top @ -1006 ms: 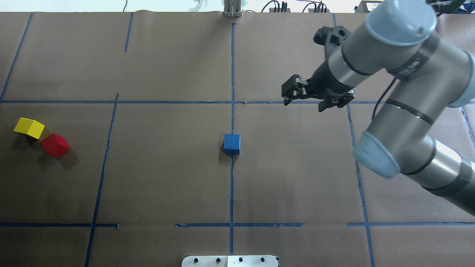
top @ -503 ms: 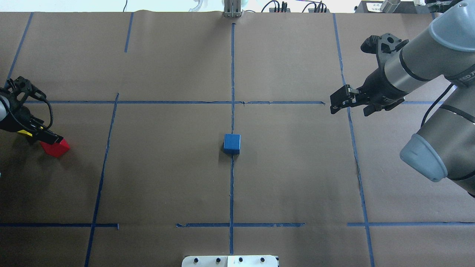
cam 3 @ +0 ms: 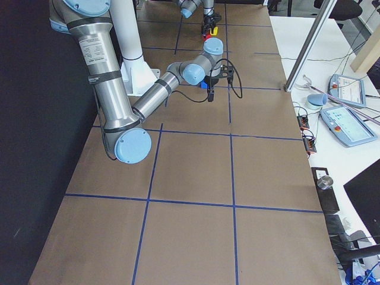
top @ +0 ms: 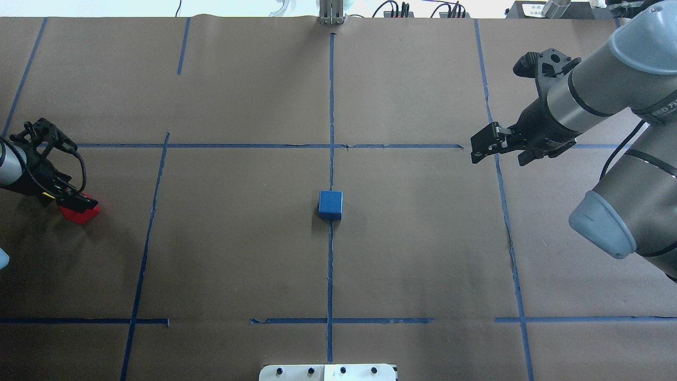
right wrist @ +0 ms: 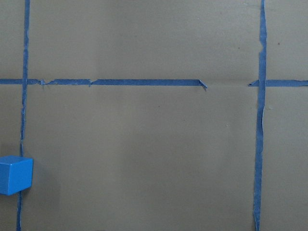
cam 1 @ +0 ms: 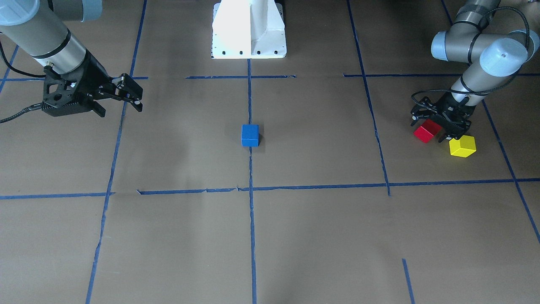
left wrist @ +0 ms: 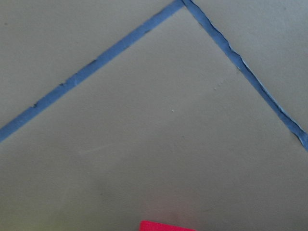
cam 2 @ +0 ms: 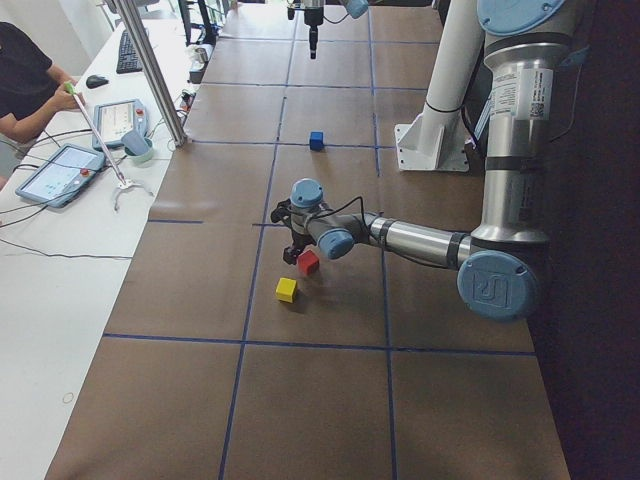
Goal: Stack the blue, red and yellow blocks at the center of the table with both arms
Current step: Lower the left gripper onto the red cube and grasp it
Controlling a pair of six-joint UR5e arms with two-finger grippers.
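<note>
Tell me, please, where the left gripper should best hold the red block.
Come down from above, closing on two opposite side faces of the red block. It sits flat but askew to the tape lines, so the left gripper should match that angle. One finger must pass between it and the nearby yellow block.

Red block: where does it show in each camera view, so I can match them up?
Exterior front-facing: red block far right, mid-height.
Overhead exterior: red block far left, mid-height, partly covered.
Exterior left: red block near centre.
Exterior right: red block tiny, near the top edge.
Left wrist-mounted: red block a sliver at the bottom edge.
Right wrist-mounted: not in it.
Landmark: blue block on the centre tape line.
</note>
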